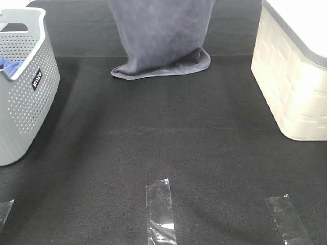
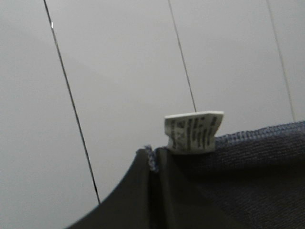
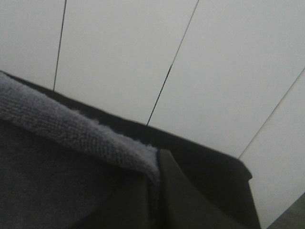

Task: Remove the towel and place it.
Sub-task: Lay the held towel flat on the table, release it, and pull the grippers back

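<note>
The left pincer (image 2: 153, 164) and the right pincer (image 3: 155, 174) are each clamped on the top hem of the towel (image 1: 163, 35). It hangs over the far middle of the table (image 1: 153, 153), lower end crumpled on the surface. Such a thin hem pinch could slip, or the dragging end could bunch. The grey basket (image 1: 25, 102) on the left and the white bin (image 1: 296, 76) on the right flank it, neither blocking.

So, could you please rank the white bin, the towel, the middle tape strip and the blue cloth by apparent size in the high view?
1. white bin and towel: similar, both cropped, so unranked.
2. middle tape strip.
3. blue cloth, mostly hidden in the basket.
</note>
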